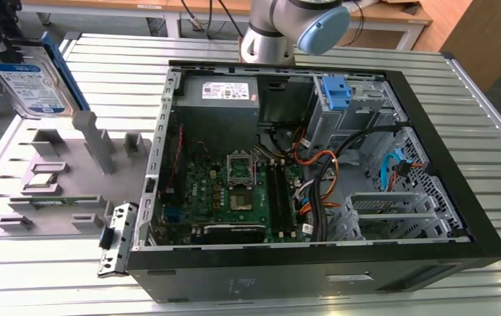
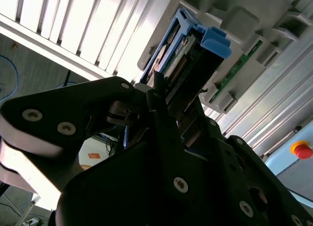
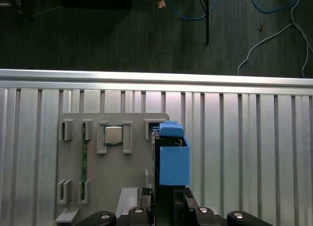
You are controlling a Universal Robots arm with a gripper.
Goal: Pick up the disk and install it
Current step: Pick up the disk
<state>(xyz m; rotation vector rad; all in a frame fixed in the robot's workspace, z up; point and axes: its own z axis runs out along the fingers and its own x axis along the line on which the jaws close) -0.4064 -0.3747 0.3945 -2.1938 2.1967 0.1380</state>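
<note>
The pincer [image 2: 171, 101] is closed on the disk [image 1: 31, 85], its dark fingers [image 2: 161, 123] pressing on both flat sides. The disk hangs tilted above a grey holder tray [image 1: 66, 171] on the slatted metal tabletop [image 1: 487, 118], at the exterior view's left. Beside the tray, an open computer case [image 1: 320, 276] lies on its side. Inside it are a grey box [image 1: 219, 99], a blue bracket [image 1: 336, 92] and looping orange and black cables [image 1: 320, 161].

We see even light in the exterior view, glare bleaching the slatted table [image 2: 73, 30] in the second wrist view, where the gripper [image 2: 164, 96] clamping the disk [image 2: 188, 55] is backlit and dark, and a dim floor [image 3: 122, 35] in the first wrist view.
</note>
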